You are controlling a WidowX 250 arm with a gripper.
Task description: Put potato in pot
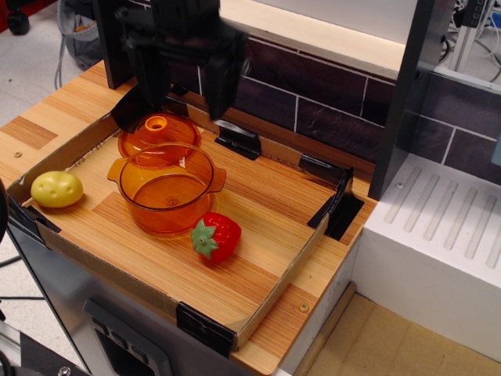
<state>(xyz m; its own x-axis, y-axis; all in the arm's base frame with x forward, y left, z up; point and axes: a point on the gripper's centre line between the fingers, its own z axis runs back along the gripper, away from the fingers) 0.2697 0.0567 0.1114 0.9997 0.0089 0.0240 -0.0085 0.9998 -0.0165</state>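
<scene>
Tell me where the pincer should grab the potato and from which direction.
Grip the potato across its short axis at the middle, coming straight down from above. It lies on its side, long axis roughly left-right in the image, in the tray's left corner; the tray wall sits close on its left and front, so a side approach looks blocked. The pincer is open, up behind the pot.

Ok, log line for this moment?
tool: open, above lid | potato: tray's left corner, untouched | pot: empty
</scene>
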